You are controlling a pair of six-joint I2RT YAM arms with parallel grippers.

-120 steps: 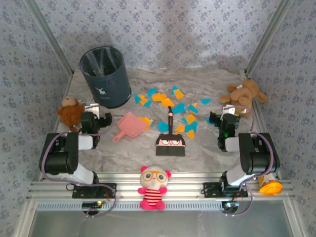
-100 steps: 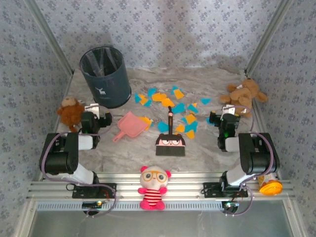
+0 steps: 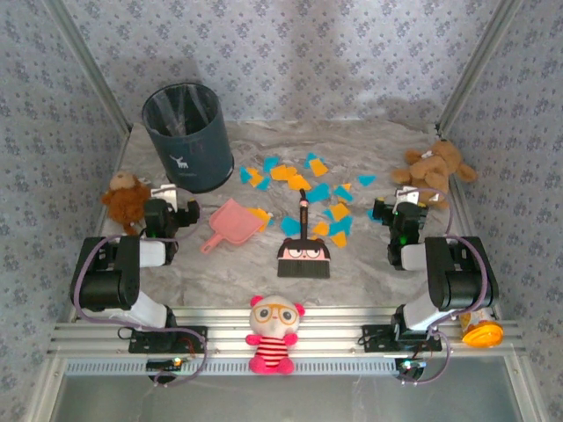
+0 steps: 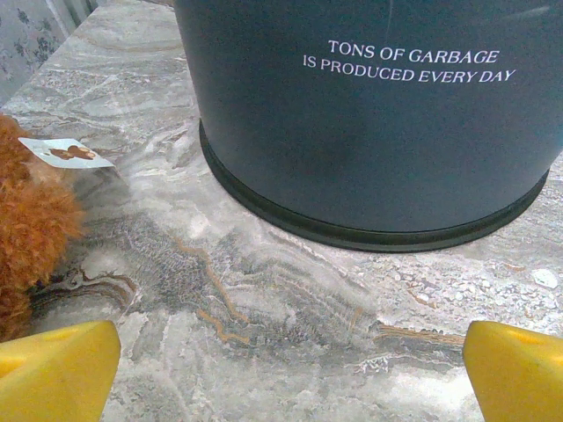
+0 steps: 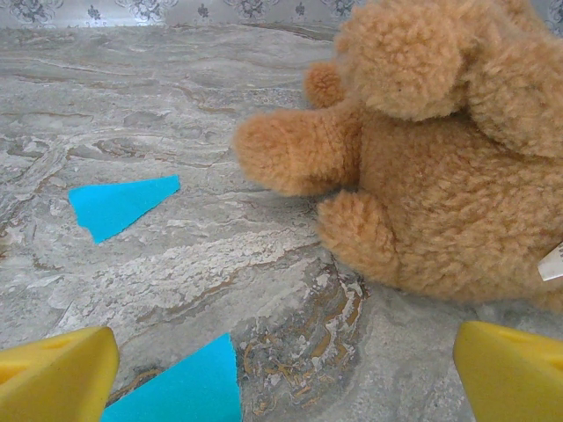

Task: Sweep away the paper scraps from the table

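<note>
Basically nothing is done on this one yet. The paper scraps (image 3: 310, 195) are all over the table (image 3: 369, 268), a loose orange and teal patch running from the middle of the surface out toward 12 and 1 o'clock in the overhead view. One orange bit sits right at the mouth of the pink dustpan (image 3: 230, 221); whether it's actually on the pan or just touching the lip is hard to tell.

The little brush (image 3: 303, 253) lies flat at about 6 o'clock of the scrap patch, handle pointing up into it, nobody holding it. The dustpan is at the brush's 9 o'clock, also untouched. The dark bin (image 3: 186, 134) stands upright at around 10 o'clock on the table.

Both arms sit tucked back near their bases. The left gripper (image 4: 286, 376) has its yellow fingers spread wide with nothing between them, and it's looking straight at the bin. The right gripper (image 5: 286, 378) is spread wide and empty too, with a couple of teal scraps and the tan teddy (image 5: 440, 158) in front of it.

So what's left is everything: grab brush and pan, herd the scraps in, presumably dump them in the bin.
</note>
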